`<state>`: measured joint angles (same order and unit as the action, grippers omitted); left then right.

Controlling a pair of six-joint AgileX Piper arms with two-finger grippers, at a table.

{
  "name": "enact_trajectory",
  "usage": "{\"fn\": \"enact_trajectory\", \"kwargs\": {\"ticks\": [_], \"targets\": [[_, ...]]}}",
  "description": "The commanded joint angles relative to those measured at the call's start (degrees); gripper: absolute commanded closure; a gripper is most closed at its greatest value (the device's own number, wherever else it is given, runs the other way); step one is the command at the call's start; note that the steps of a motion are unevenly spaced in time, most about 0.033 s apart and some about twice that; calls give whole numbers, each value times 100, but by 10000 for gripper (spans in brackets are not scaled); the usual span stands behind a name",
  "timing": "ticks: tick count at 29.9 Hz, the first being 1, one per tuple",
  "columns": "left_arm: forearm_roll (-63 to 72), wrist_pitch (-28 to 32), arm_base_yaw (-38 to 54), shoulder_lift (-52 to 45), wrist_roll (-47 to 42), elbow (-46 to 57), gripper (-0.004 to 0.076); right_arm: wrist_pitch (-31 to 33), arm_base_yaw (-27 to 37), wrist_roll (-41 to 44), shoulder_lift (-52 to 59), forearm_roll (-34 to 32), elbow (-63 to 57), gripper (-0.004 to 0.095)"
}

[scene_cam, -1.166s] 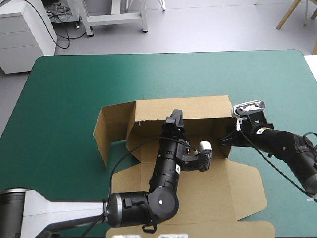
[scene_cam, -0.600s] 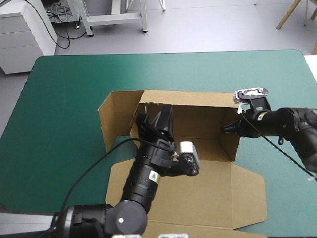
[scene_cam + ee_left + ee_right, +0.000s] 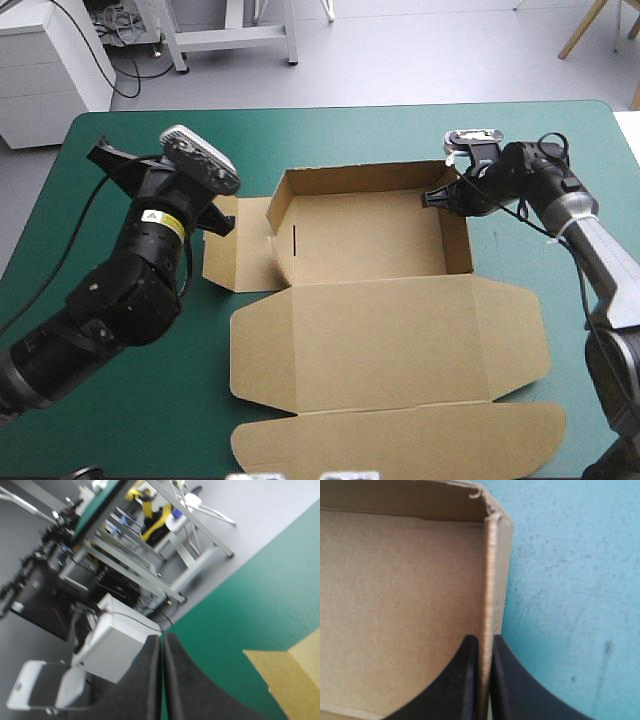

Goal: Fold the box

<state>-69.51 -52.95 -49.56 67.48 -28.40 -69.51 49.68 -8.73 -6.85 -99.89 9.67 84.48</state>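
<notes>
- right gripper (image 3: 484, 639) is pinched almost fully closed on the box (image 3: 360, 235). It has the tray's right-hand wall, near the far right corner.
- in the right wrist view one black finger sits inside the tray and the other outside. The wall's thin top edge runs up between them toward that corner.
- left gripper (image 3: 161, 636) has its fingers pressed together into one point with nothing between them. So it's closed and empty.
- it's lifted up over the left part of the table, pointing across the bare teal-green cover (image 3: 400, 140) toward the table's edge.
- the box sits around mid-table as an open tray, with its far, left and right walls standing.
- the lid (image 3: 390, 340) lies flat on the near side, and its tuck strip reaches almost to the near edge.
- a side flap (image 3: 235, 250) sticks out from the tray's left side. The left gripper is well above it and isn't gripping or touching it.
</notes>
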Motion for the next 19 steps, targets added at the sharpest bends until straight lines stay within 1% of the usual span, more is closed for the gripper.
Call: {"fn": "enact_trajectory", "kwargs": {"ticks": [1,2,4,7,8,9,11,13,14,17,19], "targets": [[1234,776,1038,-151,408,-186,731,405,-8,-74,-119,-225,468,807],[1644,905,1364,-151,601,-186,731,496,-8,-74,-179,-237,577,761],[2385,1067,1974,-151,1050,-186,731,675,-8,-49,-258,-250,758,604],[3372,1092,2719,-151,1657,-186,731,794,-8,139,-268,-261,981,390],[3636,1092,2983,-138,1859,-186,731,886,-8,149,-268,-283,1089,347],[3865,1092,3252,-136,1990,-186,731,1079,-8,149,-268,-343,1250,334],[4263,1117,3768,-92,2074,-186,731,1408,-8,149,-268,-445,1507,342],[4956,1192,4286,-58,2301,-186,731,1921,-8,132,-268,-596,1862,341],[5346,1239,4559,-42,2508,-186,731,1930,-8,148,-258,-673,1994,341],[6373,1265,5220,-29,3140,-186,731,1930,-8,87,-84,-637,2124,341],[6855,1265,5529,-19,3328,-186,731,1930,-8,57,-30,-622,2124,341]]}}
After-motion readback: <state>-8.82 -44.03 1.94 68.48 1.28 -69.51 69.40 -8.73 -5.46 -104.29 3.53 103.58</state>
